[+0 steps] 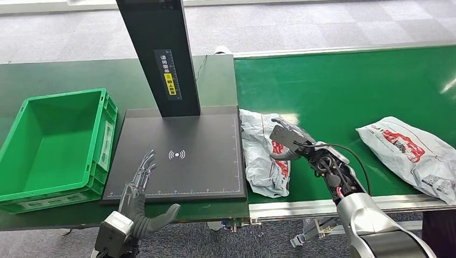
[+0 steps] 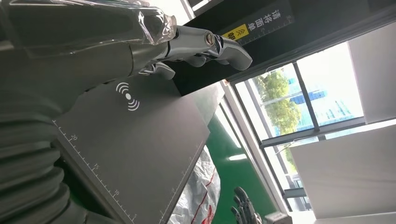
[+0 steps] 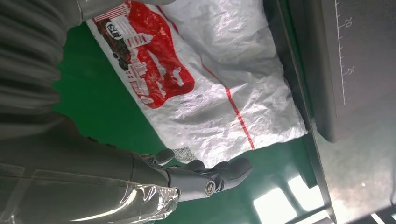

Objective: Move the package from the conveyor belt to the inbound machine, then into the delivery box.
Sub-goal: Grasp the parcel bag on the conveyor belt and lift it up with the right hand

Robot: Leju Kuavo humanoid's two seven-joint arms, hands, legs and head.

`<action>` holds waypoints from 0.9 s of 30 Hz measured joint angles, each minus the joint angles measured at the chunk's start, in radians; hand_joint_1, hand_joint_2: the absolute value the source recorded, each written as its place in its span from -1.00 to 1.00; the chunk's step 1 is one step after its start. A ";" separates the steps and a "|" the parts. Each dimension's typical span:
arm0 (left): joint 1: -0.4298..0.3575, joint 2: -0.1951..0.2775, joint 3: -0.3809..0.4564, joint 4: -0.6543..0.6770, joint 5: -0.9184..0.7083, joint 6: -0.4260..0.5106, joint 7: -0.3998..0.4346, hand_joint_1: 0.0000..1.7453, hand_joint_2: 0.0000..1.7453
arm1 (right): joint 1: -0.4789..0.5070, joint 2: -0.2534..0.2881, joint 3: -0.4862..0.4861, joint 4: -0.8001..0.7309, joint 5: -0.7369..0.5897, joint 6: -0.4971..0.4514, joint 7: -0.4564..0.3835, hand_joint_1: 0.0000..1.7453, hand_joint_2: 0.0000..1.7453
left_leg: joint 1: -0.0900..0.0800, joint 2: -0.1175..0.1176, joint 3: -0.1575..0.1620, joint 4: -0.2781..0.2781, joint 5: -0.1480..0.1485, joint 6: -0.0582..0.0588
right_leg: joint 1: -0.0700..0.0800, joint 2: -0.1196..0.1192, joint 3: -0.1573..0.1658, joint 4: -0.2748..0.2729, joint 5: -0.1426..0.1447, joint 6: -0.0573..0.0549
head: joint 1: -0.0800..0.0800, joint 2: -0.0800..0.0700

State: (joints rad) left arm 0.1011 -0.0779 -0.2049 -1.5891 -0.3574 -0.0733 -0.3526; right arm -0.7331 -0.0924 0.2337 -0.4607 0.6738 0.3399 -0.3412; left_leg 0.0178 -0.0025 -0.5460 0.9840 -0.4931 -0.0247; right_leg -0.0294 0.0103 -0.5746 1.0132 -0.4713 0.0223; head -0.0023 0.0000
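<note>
Hovering right hand (image 1: 286,141) open over package (image 1: 262,156) on conveyor belt (image 1: 344,91)

You've got the delivery box (image 1: 54,145) at far left, the inbound machine (image 1: 177,156) just right of it, its post (image 1: 158,54) rising from the plate's rear edge. Conveyor belt (image 1: 344,91) runs right of the machine. 2 packages on the belt: nearer package (image 1: 261,153) lies against the machine's right edge, second package (image 1: 411,153) well apart at far right. Left hand (image 1: 141,199) sits over the plate's front-left corner; right hand (image 1: 287,141) above the nearer package.
</note>
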 joint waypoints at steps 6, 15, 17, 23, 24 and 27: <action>-0.010 0.002 -0.003 0.009 0.002 -0.005 -0.003 -1.00 1.00 | -0.026 0.008 0.018 0.027 0.007 0.038 0.062 -1.00 1.00 | 0.000 0.000 0.000 0.000 0.000 0.000 | 0.000 0.000 0.000 0.000 0.000 0.000 | 0.000 0.000; -0.031 0.007 -0.015 0.035 0.005 -0.010 -0.001 -1.00 1.00 | -0.090 0.029 0.087 0.102 0.067 0.117 0.231 -1.00 1.00 | 0.000 -0.001 0.000 0.000 0.000 0.000 | 0.000 0.000 0.000 0.000 0.000 0.000 | 0.000 0.000; -0.031 0.006 -0.017 0.036 0.002 -0.007 0.011 -1.00 1.00 | -0.097 0.035 0.114 0.109 0.103 0.148 0.303 -1.00 1.00 | 0.000 0.000 0.000 0.000 0.000 0.000 | 0.000 0.000 0.000 0.000 0.000 0.000 | 0.000 0.000; -0.021 -0.001 -0.025 0.036 -0.011 0.020 0.030 -1.00 1.00 | -0.135 0.066 0.187 0.125 0.165 0.195 0.403 -1.00 1.00 | 0.000 0.001 0.000 0.000 0.000 0.000 | 0.000 0.000 0.000 0.000 0.000 0.000 | 0.000 0.000; -0.018 -0.002 -0.025 0.036 -0.011 0.025 0.030 -1.00 1.00 | -0.142 0.073 0.199 0.127 0.173 0.196 0.416 -1.00 1.00 | 0.000 0.001 0.000 0.000 0.000 0.000 | 0.000 0.000 0.000 0.000 0.000 0.000 | 0.000 0.000; -0.014 -0.007 -0.026 0.036 -0.011 0.034 0.032 -1.00 1.00 | -0.161 0.091 0.231 0.133 0.188 0.197 0.442 -1.00 1.00 | 0.000 0.001 0.000 0.000 0.000 0.000 | 0.000 0.000 0.000 0.000 0.000 0.000 | 0.000 0.000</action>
State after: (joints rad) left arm 0.0867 -0.0845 -0.2306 -1.5530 -0.3682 -0.0394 -0.3202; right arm -0.8944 -0.0016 0.4648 -0.3276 0.8617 0.5365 0.1005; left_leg 0.0179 -0.0012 -0.5462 0.9840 -0.4930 -0.0247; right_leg -0.0292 0.0106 -0.5750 1.0135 -0.4710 0.0221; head -0.0023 0.0000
